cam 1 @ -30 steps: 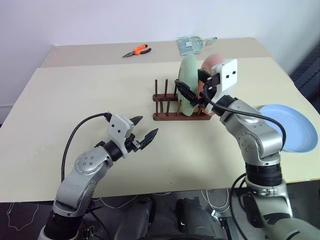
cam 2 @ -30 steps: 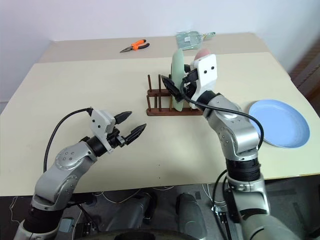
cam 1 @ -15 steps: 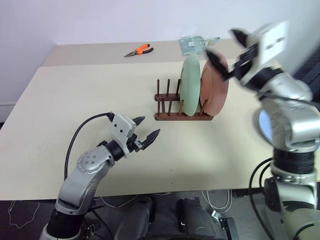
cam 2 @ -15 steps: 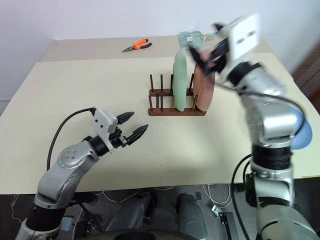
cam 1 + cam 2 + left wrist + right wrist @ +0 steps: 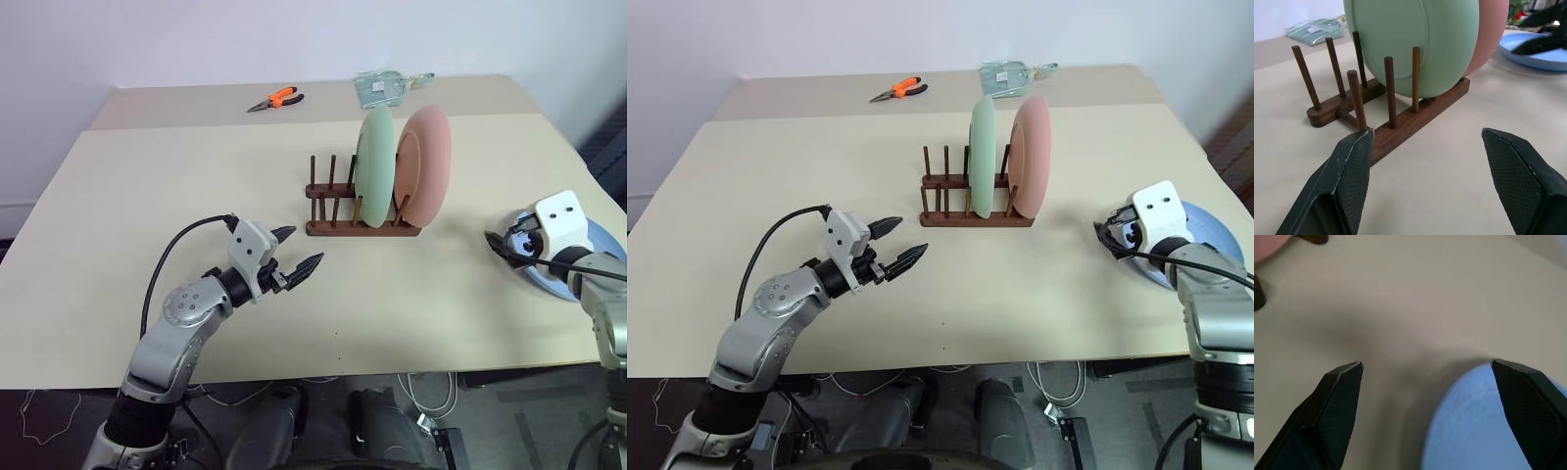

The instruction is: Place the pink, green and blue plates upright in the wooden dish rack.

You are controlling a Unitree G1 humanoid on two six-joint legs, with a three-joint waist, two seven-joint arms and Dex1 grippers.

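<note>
pale blue plate (image 5: 1207,231) lies flat, round and matte.

Green plate (image 5: 373,166), pink plate (image 5: 428,166) upright in rack (image 5: 338,209); blue plate (image 5: 1207,235) flat

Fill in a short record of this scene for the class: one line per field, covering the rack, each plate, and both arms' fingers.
rack: wooden dish rack mid-table, two plates in it
green plate: upright in the rack
pink plate: upright, beside the green one
blue plate: flat on the table, at the robot's right
left gripper: fingers open, empty, facing the rack
right gripper: fingers open, empty, at the blue plate's edge
</note>
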